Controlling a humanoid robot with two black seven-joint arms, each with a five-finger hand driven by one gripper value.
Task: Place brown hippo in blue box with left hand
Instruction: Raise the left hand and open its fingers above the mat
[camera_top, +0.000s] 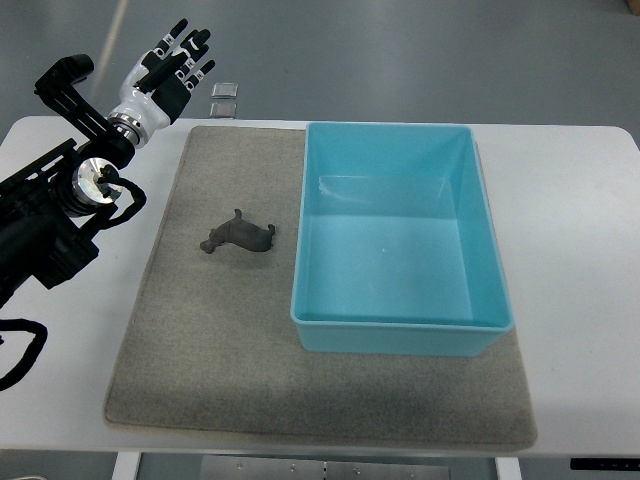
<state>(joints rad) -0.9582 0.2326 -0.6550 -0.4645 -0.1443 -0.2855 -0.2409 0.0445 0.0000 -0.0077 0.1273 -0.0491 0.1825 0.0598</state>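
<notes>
while the left hand (172, 62) hangs off the far left corner of the white table (570, 210) with its fingers spread and nothing in them, the brown hippo (238, 236) lies on the grey mat (200, 350), just beside the left wall of the blue box (400, 335) but not touching it. the box sits on the right part of the mat with nothing inside, and the hand is well apart from the hippo. two small clear tiles (224, 98) lie on the floor past the table's far edge, near the fingertips.
</notes>
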